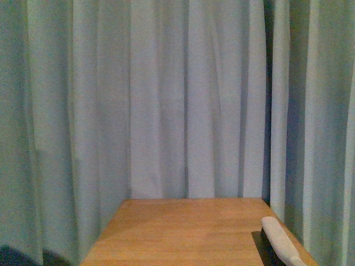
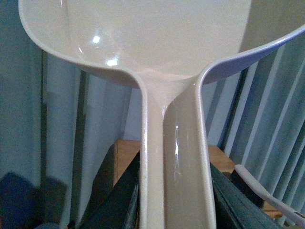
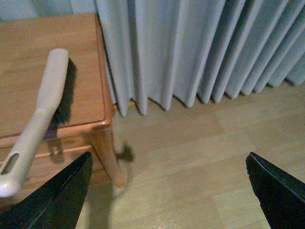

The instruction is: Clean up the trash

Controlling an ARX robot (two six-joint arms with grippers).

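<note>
No trash shows in any view. In the left wrist view my left gripper (image 2: 175, 200) is shut on the long handle of the beige plastic dustpan (image 2: 143, 43), whose wide scoop fills the upper picture and holds nothing. My right gripper (image 3: 169, 191) is open, its dark fingers (image 3: 52, 200) spread wide above bare wooden floor, nothing between them. A beige hand brush (image 3: 43, 109) with dark bristles lies on the wooden table (image 3: 28, 62) near its corner, beside the right gripper. The brush's handle (image 1: 280, 241) shows at the table's right edge in the front view.
Pale grey curtains (image 1: 183, 100) hang behind and around the table (image 1: 188, 233). In the right wrist view the curtain (image 3: 190, 47) reaches the light wood floor (image 3: 190, 157), and a table leg (image 3: 107, 152) stands near the left finger.
</note>
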